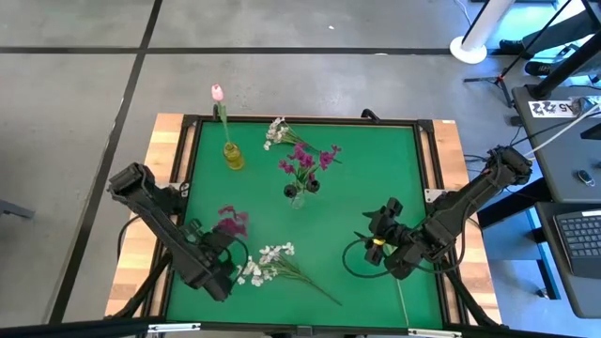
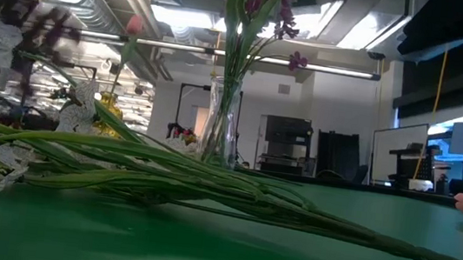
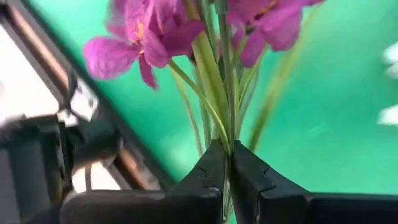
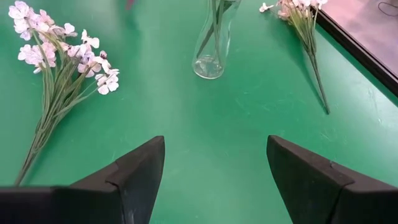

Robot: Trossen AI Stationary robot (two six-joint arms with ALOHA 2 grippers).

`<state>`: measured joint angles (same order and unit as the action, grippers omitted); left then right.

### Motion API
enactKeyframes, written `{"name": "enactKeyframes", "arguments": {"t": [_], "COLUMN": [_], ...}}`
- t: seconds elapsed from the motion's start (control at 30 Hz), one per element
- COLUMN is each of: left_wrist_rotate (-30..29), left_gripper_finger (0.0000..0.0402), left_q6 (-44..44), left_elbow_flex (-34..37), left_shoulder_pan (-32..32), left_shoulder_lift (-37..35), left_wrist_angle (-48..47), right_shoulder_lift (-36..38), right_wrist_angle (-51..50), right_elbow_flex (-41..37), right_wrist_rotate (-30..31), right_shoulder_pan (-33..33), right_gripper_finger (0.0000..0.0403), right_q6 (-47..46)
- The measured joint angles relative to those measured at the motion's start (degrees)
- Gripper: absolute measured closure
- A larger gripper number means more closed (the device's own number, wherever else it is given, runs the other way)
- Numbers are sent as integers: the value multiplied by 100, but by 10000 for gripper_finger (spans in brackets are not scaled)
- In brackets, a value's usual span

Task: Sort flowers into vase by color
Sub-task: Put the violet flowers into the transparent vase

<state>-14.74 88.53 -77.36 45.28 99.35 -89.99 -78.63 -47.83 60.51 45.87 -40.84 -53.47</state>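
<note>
left gripper [image 3: 229, 163] clamping magenta spray [image 3: 155, 34], raised

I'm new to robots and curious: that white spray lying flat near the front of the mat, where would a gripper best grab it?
Probably on the bare green stem of the white spray, just behind the blossoms, coming straight down. It lies flat on the mat with stems trailing toward the right gripper, which is open and free; the left gripper holds a magenta spray.

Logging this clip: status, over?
Left end effector shut on magenta spray. Right end effector open, empty. Clear vase already holds magenta. Path unobstructed.
</note>
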Motion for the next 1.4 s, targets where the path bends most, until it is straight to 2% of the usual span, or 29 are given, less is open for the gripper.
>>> {"name": "enactKeyframes", "arguments": {"t": [0.2, 0.37, 0.43, 0.53, 0.63, 0.7, 0.77, 0.87, 1.03, 1.1, 1.23, 1.4], "left_wrist_rotate": [-1602, -3054, -3644, -4570, -5583, -5982, -6167, -6439, -6505, -6269, -5431, -4736], "left_gripper_finger": [398, 398, 398, 398, 398, 399, 399, 399, 399, 399, 399, 399], "left_q6": [-181, -215, -216, -216, -288, -432, -639, -1209, -2975, -3710, -5042, -6129], "left_elbow_flex": [-965, -1317, -1384, -1388, -1388, -1388, -1388, -1388, -1388, -1388, -1324, -1261], "left_shoulder_pan": [0, 107, 207, 435, 715, 826, 917, 1053, 1144, 1094, 869, 418], "left_shoulder_lift": [-252, -532, -639, -756, -806, -804, -804, -804, -804, -802, -802, -798], "left_wrist_angle": [5, -15, 0, 182, 419, 638, 931, 1647, 3383, 4111, 5443, 6421], "right_shoulder_lift": [0, 0, 0, 0, 0, 0, 0, 0, -2, -49, -230, -543], "right_wrist_angle": [1, 104, 324, 1029, 2068, 2898, 3800, 4974, 6253, 6587, 6833, 6898], "right_elbow_flex": [0, 0, 0, 0, 0, 0, 0, 0, 0, 2, 2, 2], "right_wrist_rotate": [-2, 33, 231, 695, 898, 897, 756, 152, -1133, -1580, -2259, -2639], "right_shoulder_pan": [0, 0, 0, 0, 0, 0, 0, 15, 204, 342, 624, 891], "right_gripper_finger": [123, 123, 123, 123, 123, 123, 123, 123, 123, 123, 123, 123], "right_q6": [0, 1, 6, 323, 1196, 1944, 2749, 3868, 4956, 5139, 5248, 5236]}}
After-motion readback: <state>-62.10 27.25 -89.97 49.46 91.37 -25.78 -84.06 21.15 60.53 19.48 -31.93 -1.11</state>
